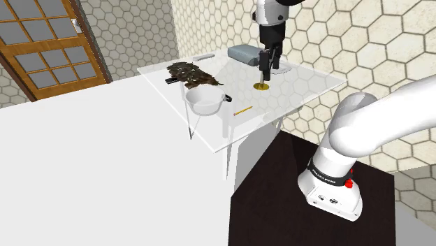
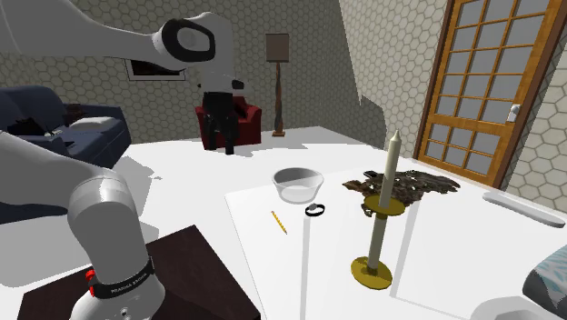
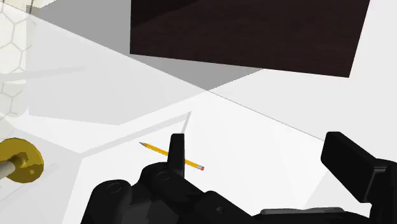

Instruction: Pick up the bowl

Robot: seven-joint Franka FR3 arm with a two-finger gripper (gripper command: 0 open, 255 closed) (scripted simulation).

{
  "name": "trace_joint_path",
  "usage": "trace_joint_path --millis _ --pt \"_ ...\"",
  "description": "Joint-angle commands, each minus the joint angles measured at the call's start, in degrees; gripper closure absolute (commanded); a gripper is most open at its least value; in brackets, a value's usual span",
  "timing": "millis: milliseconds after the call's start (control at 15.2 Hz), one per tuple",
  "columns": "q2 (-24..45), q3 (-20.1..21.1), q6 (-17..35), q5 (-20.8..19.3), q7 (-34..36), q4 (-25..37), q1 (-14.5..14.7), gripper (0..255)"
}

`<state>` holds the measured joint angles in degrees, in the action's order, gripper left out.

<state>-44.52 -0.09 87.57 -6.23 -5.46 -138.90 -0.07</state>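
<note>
In the shoulder view the dark stand (image 1: 279, 210) is nearest. Farther, on the white table (image 1: 307, 87), the pale bowl (image 1: 202, 101) stands upright, mouth up. It is round, no long axis, at eight o'clock from the gripper (image 1: 266, 70) — fingers wide apart, holding nothing.

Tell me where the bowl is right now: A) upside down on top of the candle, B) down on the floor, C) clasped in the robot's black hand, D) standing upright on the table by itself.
D: the bowl stands upright on the table, while the gripper, its fingers apart, hangs clear of it, off to the shoulder view's right.
</note>
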Motion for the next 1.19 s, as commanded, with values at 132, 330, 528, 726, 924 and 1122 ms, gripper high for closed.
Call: trace_joint_path --millis 132,330,528,726,924,1122 --pt "3.8 -1.0 3.7 0.5 0.5 0.6 -0.5 0" --pt "9.8 -2.4 8.9 1.4 1.0 2.0 -1.1 0" --pt "16.0 -3.9 13.6 2.6 1.2 4.2 -1.5 0" --pt "22.3 -5.3 17.8 4.2 1.2 6.9 -1.8 0" --pt "28.8 -6.7 21.3 6.3 0.8 10.3 -2.0 0" --pt "35.2 -7.9 24.2 8.7 0.1 14.3 -2.3 0"
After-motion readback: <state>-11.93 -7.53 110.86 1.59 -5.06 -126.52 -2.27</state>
